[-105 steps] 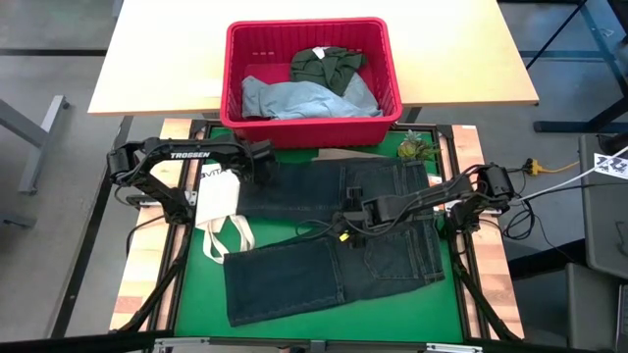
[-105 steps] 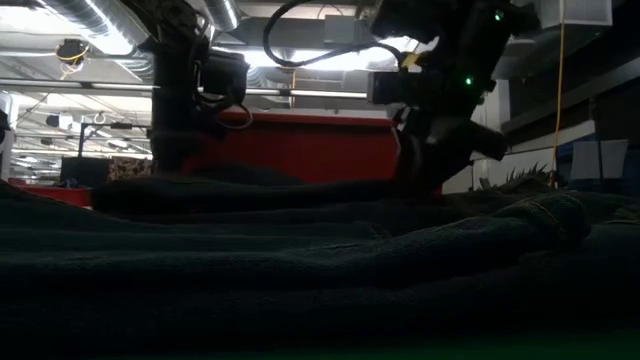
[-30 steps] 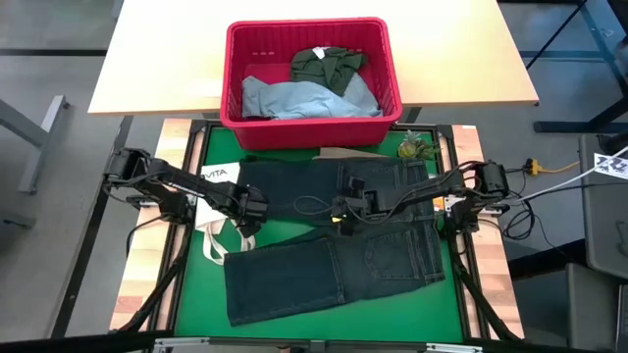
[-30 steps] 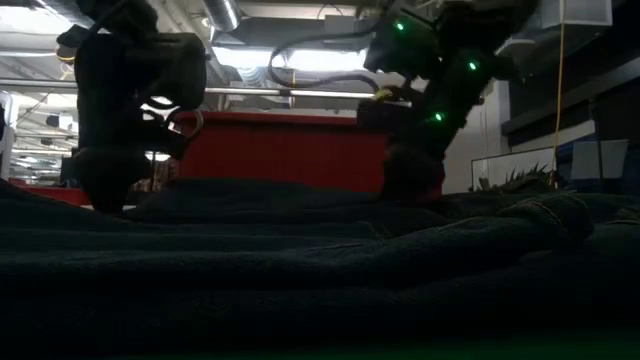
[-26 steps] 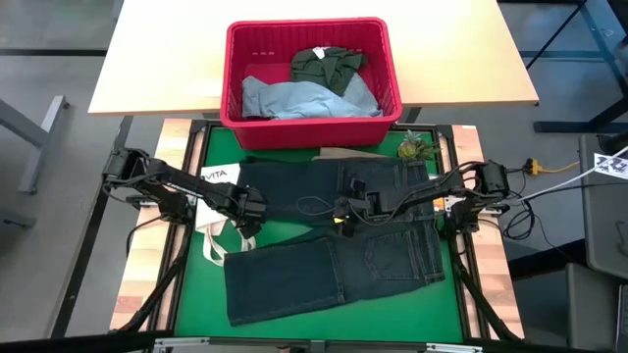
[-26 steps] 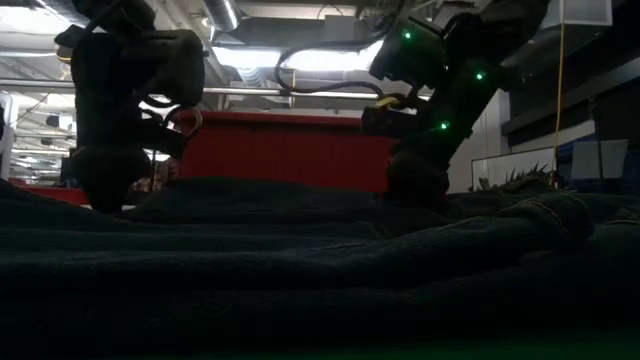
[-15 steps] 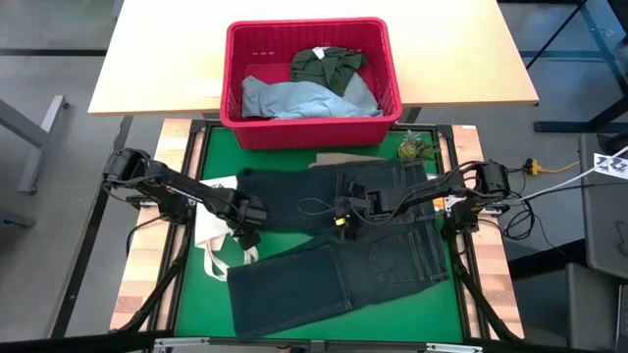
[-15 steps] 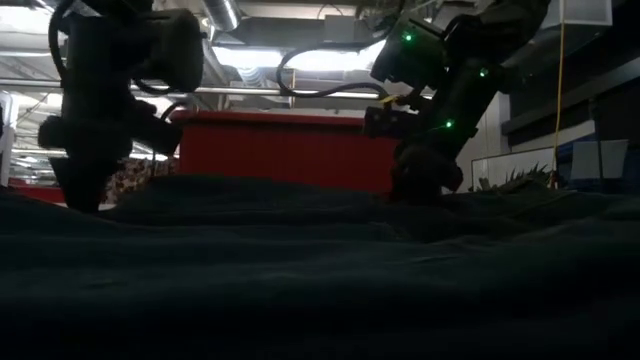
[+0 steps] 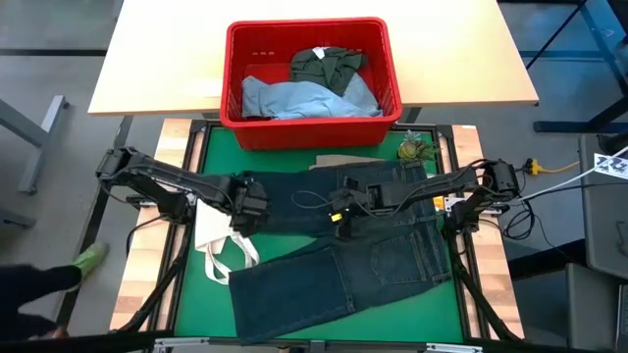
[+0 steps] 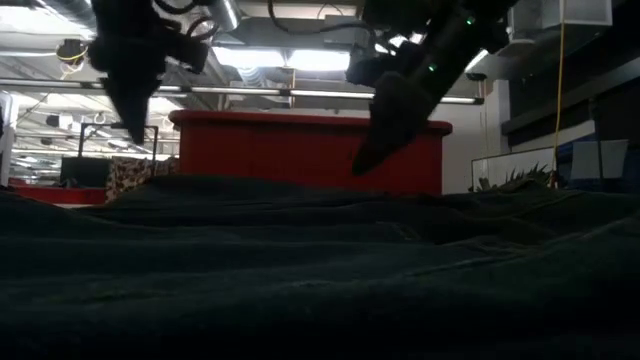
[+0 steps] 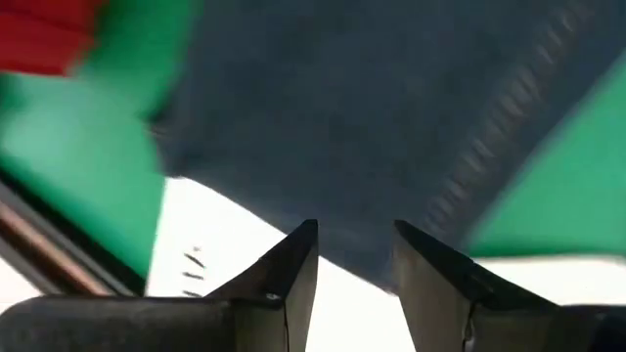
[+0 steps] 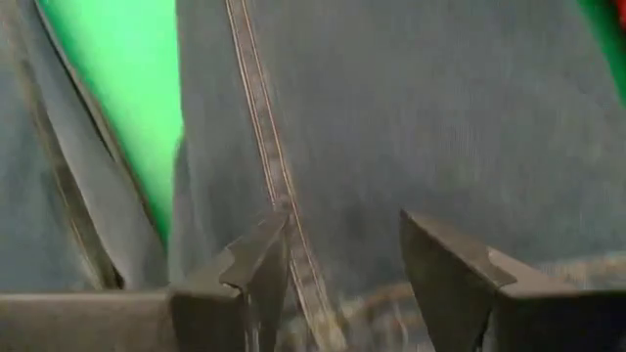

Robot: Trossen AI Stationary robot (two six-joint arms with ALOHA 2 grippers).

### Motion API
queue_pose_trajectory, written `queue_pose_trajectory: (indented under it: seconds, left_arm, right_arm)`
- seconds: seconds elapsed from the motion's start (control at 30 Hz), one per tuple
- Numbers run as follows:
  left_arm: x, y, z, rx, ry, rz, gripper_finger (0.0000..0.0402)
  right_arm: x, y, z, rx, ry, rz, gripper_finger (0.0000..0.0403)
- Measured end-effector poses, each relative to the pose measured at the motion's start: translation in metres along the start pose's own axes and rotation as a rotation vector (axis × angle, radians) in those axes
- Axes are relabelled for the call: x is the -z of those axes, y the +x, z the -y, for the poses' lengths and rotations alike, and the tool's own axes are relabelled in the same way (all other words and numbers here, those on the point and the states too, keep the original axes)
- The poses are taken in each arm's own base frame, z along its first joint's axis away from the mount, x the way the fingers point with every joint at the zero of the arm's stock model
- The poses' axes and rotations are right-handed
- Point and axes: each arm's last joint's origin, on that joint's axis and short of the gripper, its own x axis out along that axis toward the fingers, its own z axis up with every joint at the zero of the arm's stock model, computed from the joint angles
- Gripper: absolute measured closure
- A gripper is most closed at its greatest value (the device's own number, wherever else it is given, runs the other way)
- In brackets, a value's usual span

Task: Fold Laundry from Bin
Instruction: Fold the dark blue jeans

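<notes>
dark navy jeans (image 9: 343, 240) lie spread on the green surface (image 9: 196, 304), waist toward the right side, one leg running leftward just below the bin, the other angling down toward the near edge. in the low view the denim (image 10: 320, 270) fills the whole foreground as dark rumpled folds.

the left hand (image 9: 250, 201) sits over the end of the upper leg, at its left edge. its own wrist view shows the left fingers (image 11: 284, 279) apart with a clear gap between them, nothing in it, dark denim and a strip of white below. the right hand (image 9: 339, 211) hovers over the middle of the jeans near the crotch seam. its wrist view has the right fingers (image 12: 259, 259) spread wide, an orange-stitched seam (image 12: 279, 196) running under one of them, and they grip nothing. in the low view both hands hang above the fabric, tips clear of it.

a white tote bag (image 9: 216, 235) lies partly under the left end of the jeans, its looped straps trailing toward the near edge.

behind the jeans, the red bin (image 9: 309, 29) sits on the pale wooden table, touching the far edge of the green surface. inside it lie a light blue garment (image 9: 299, 98) and a dark olive-green piece (image 9: 324, 64) on top toward the back.

a small green toy-like object (image 9: 414, 149) rests at the far right corner of the surface.
</notes>
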Motion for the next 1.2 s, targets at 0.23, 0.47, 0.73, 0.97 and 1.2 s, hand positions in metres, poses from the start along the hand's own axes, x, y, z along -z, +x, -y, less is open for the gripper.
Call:
queue_pose_trajectory:
  seconds: [0.23, 0.47, 0.73, 0.97, 1.2]
  left_arm:
    - [-0.015, 0.010, -0.043, -0.173, -0.134, 0.005, 0.0277]
    - [-0.016, 0.047, -0.066, -0.162, -0.148, -0.097, 0.0277]
    - [-0.007, 0.076, -0.072, -0.158, -0.130, -0.117, 0.0277]
    - [-0.013, 0.083, -0.084, -0.260, -0.206, -0.043, 0.0276]
    - [-0.011, 0.086, -0.098, -0.318, -0.265, -0.080, 0.0276]
  right_arm:
    - [-0.003, 0.001, -0.001, -0.018, 0.007, 0.031, 0.0210]
    - [-0.001, 0.005, -0.001, -0.016, 0.004, 0.016, 0.0210]
    - [0.013, 0.033, -0.005, 0.002, -0.012, -0.072, 0.0210]
    - [0.021, 0.049, -0.007, 0.017, -0.021, -0.120, 0.0210]
    - [0.029, 0.059, -0.008, 0.020, -0.029, -0.162, 0.0210]
